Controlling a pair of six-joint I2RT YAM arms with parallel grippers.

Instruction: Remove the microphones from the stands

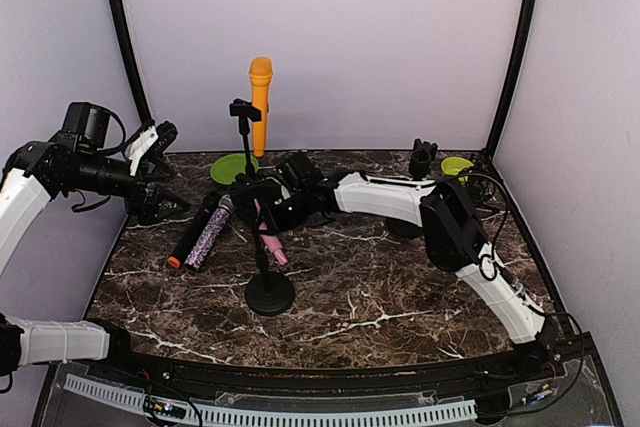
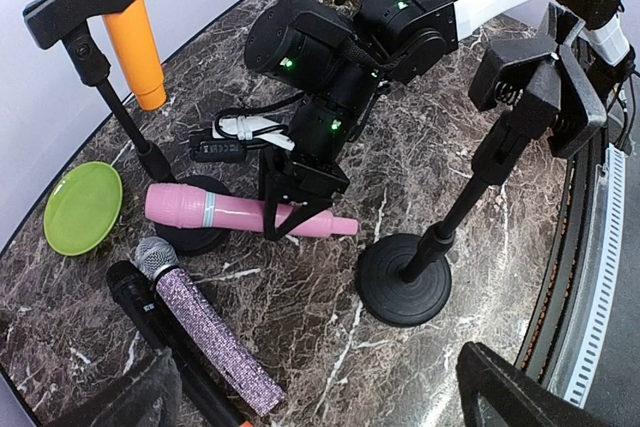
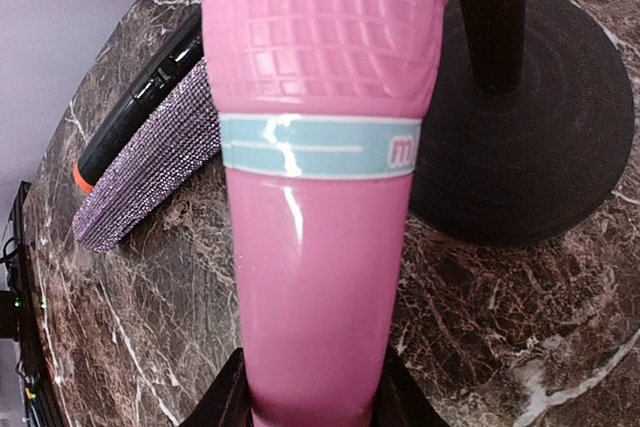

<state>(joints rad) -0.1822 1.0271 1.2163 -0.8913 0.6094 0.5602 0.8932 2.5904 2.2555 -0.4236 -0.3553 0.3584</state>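
Only up close, pink microphone (image 3: 318,247), lettered band (image 3: 320,147)

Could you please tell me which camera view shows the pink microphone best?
The left wrist view: the pink microphone shows end to end, gripped by the right gripper. The right wrist view shows only part of it, the head and body; the top view shows only pink bits beside the gripper.
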